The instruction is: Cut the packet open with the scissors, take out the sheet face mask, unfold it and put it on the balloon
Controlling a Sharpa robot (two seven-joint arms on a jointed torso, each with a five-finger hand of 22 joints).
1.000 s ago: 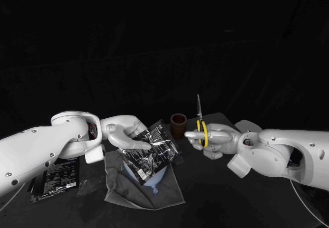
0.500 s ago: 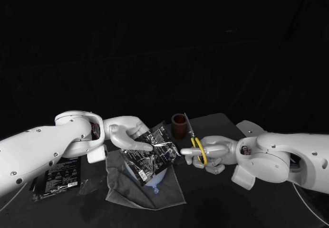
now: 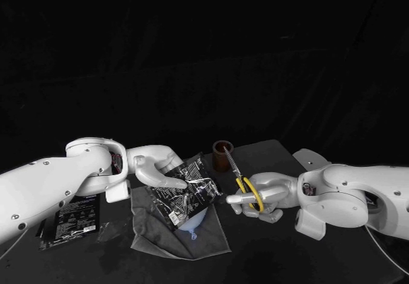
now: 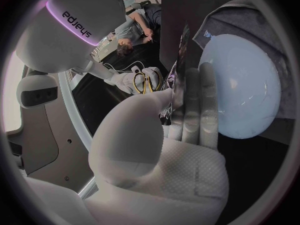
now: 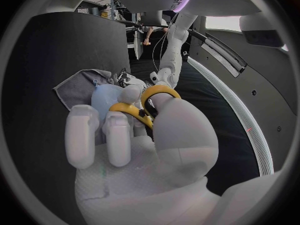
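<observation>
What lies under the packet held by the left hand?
A pale balloon on a grey cloth. In the head view the packet in the left hand covers most of the balloon.

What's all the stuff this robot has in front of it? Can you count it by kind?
Packets: 2, the held packet in the left hand and a spare packet lying flat.
Scissors: 1, in the right hand.
Balloon: 1.
Grey cloth: 1.
Brown tube: 1.
Total: 6.
</observation>
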